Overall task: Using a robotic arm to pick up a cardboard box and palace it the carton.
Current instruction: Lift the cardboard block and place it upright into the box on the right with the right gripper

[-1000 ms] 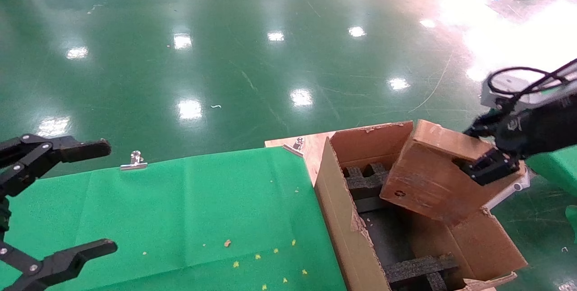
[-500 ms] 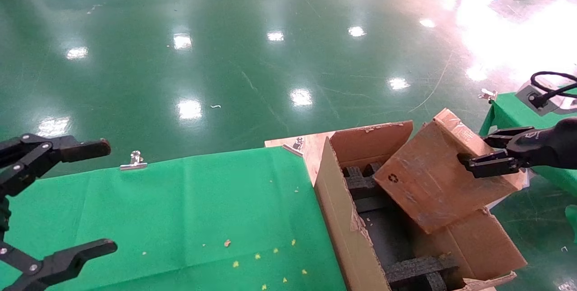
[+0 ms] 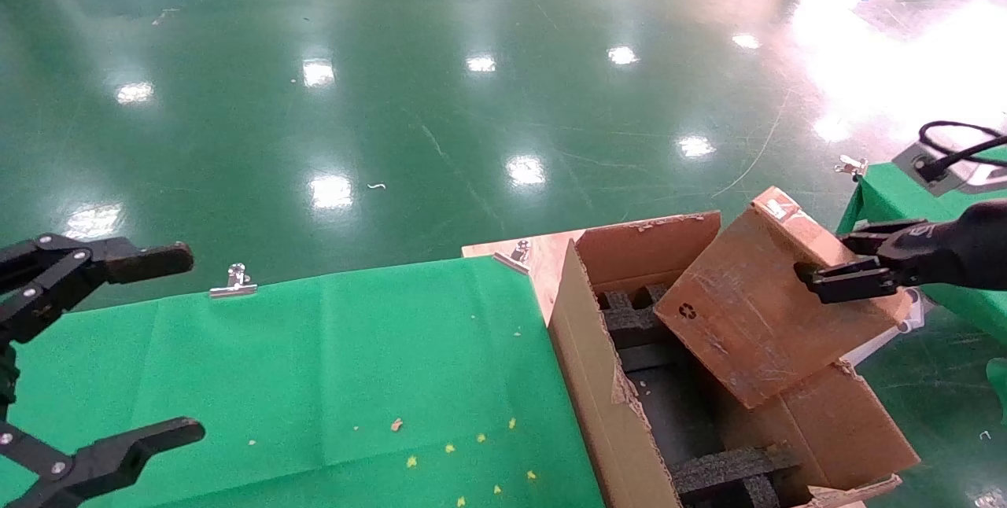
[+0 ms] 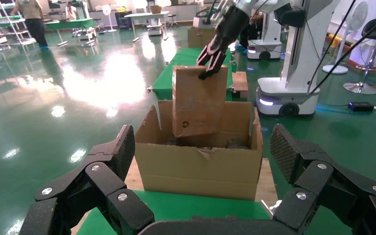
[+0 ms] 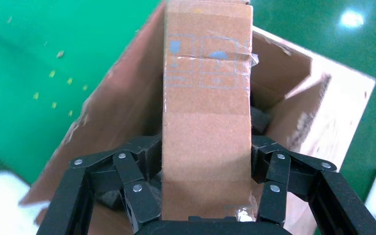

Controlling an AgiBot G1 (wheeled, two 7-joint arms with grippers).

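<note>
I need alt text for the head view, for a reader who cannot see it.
The right hand holds the cardboard box tilted over the open carton, which has black foam blocks inside. The open left hand hovers over a green cloth.
</note>
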